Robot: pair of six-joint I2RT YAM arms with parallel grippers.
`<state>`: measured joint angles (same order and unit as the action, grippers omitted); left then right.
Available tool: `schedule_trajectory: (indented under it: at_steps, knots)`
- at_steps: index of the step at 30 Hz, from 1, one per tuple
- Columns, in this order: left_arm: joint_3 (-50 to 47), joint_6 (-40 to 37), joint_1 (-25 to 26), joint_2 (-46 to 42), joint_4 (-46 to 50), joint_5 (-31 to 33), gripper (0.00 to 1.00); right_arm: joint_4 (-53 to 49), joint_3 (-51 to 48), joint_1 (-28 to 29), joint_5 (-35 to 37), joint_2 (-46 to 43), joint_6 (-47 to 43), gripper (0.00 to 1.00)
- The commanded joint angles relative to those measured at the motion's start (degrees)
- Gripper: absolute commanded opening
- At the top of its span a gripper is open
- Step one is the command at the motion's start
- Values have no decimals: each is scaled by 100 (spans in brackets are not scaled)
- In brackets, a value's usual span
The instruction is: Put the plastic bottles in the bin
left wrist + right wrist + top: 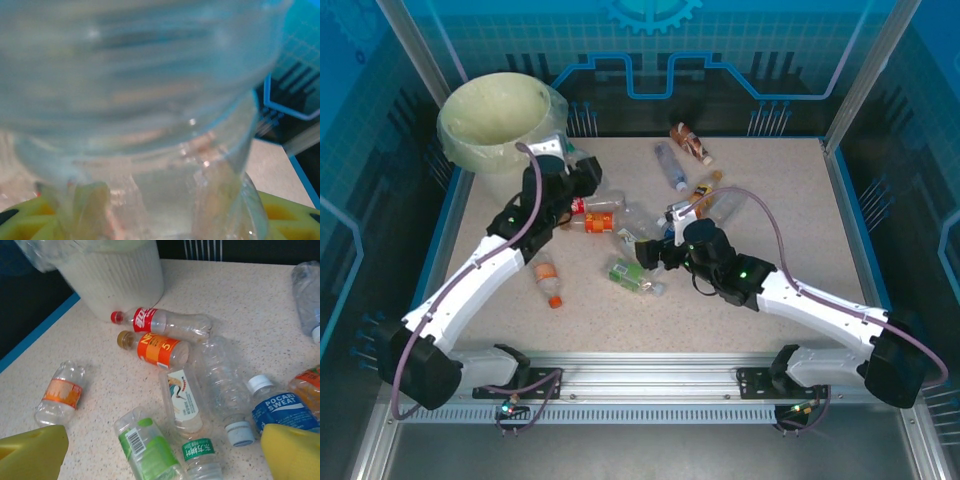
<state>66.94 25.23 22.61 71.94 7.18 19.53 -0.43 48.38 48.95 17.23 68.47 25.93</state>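
- Two jobs run side by side: the left gripper (568, 160) has a clear bottle (150, 165) to deliver, and the right gripper (655, 252) is poised over the heap for a pick
- Left gripper: pinching the clear bottle, with its yellow fingers (30, 220) pressed against either side of the thin body, which bulges up blurred in front of the wrist lens
- The bin (480, 155) stands just beyond this gripper and to its left, its rim close by; I judge the bottle is not yet over the opening
- To do this step well, lift over the rim and carry on until the bottle hangs well above the lining bag before letting go; dropped at the edge, so light a bottle would likely bounce back onto the table (820, 200)
- Right gripper: spread as wide as it goes, holding nothing and touching nothing
- Below it, between the fingers, lie a green-label bottle (145, 450) and a small green-band bottle (199, 450), side by side and seemingly touching
- Just ahead of it lies a white-label bottle (182, 397); further ahead are an orange-label bottle (160, 350) and a red-label bottle (150, 320), near the bin's foot
- A blue Pocari Sweat bottle (277, 410) lies just beside one finger, and a lone small bottle (62, 392) lies well apart on the other side
- For that pick, I would close across one body only; the crowded pair risks a double grab, so the lone bottle looks safer
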Motion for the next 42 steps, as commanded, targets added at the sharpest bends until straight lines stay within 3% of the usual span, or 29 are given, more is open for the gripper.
schedule_trajectory:
  at_steps: [1, 10, 19, 27, 34, 42]
  knots:
    - [523, -693, -284, -74, -231, 548, 56, 450, -40, -173, 356, -162, 257, 100]
    - [2107, -1204, -1329, 693, -20, 695, 56, 378, -284, -383, 397, -535, 254, 100]
    - [3371, -1172, -2181, 1806, 361, 256, 57, 25, -230, -432, 360, -701, 285, 100]
    - [4484, -288, -2664, 3113, 765, -387, 57, -271, -106, -450, 397, -737, 357, 100]
    - [5380, 630, -2764, 4180, 1169, -497, 60, -561, -177, -478, 977, -932, 655, 100]
    - [5710, 1274, -2876, 4888, 896, -485, 64, -909, -376, -560, 1133, -1364, 777, 100]
